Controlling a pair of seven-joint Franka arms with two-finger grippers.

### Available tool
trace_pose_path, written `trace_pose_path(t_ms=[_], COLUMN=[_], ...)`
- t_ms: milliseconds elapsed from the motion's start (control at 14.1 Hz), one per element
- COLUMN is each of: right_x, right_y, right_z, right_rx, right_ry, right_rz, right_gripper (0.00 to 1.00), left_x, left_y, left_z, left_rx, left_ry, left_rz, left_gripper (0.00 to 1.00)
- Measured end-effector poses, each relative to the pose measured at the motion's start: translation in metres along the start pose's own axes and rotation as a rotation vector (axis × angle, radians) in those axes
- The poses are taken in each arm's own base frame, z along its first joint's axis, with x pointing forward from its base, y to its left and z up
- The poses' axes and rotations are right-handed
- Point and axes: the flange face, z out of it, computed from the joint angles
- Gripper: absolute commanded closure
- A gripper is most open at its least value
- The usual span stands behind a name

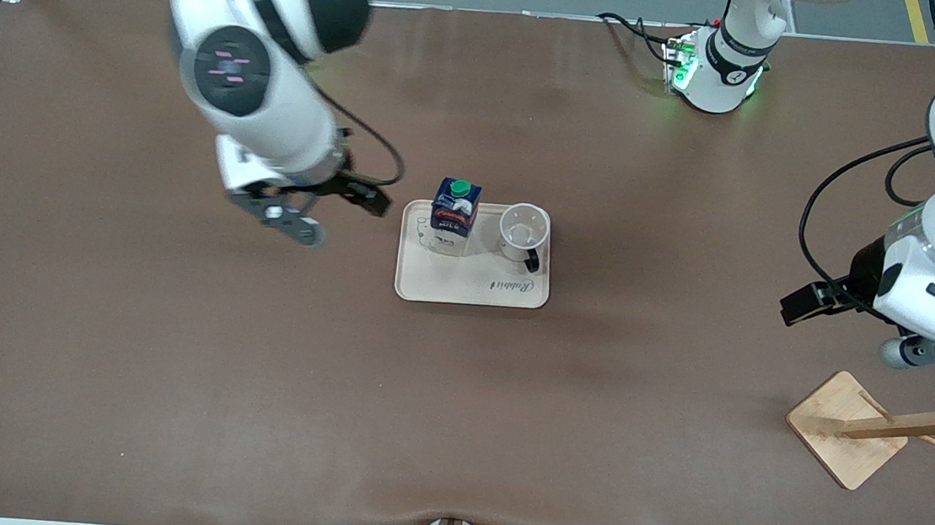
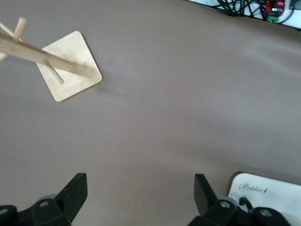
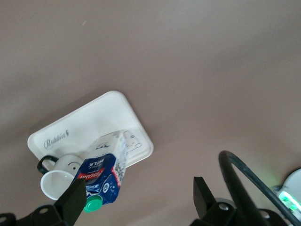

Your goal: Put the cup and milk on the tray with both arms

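The cream tray [image 1: 474, 287] lies at the table's middle. On it stand the dark blue milk carton [image 1: 455, 216] with a green cap and, beside it toward the left arm's end, the white cup [image 1: 523, 234] with a black handle. My right gripper [image 1: 295, 218] is open and empty, in the air beside the tray toward the right arm's end. Its wrist view shows the tray [image 3: 94, 123], the milk [image 3: 104, 174] and the cup [image 3: 59, 175]. My left gripper [image 1: 868, 327] is open and empty over bare table near the wooden rack; the tray's corner [image 2: 268, 188] shows in its view.
A wooden rack with pegs on a square base [image 1: 847, 427] stands near the left arm's end, nearer the front camera; it also shows in the left wrist view [image 2: 70, 66]. Black cables hang by both arms.
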Motion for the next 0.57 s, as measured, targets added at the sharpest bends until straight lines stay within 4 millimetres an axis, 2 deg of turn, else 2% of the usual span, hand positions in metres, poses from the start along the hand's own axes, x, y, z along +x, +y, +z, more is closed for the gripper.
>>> trace_pose_path(t_ms=[142, 285, 427, 569], right_x=[0.031, 0.065, 0.089, 0.109], right_y=[0.041, 0.096, 0.144, 0.182], right_z=[-0.039, -0.068, -0.082, -0.081], right_rx=[0.039, 0.041, -0.008, -0.014], right_ry=[0.026, 0.062, 0.106, 0.122], right_rz=[-0.007, -0.054, -0.099, -0.172], right_gripper=[0.00, 0.00, 0.00, 0.00], left_x=[-0.002, -0.009, -0.022, -0.029], left_y=[-0.018, -0.031, -0.030, -0.026], left_z=[-0.007, -0.014, -0.024, -0.030], left_rx=[0.011, 0.027, 0.036, 0.034], left_ry=[-0.025, -0.064, -0.101, -0.109], left_rz=[0.001, 0.000, 0.047, 0.109], left_gripper=[0.00, 0.00, 0.00, 0.00])
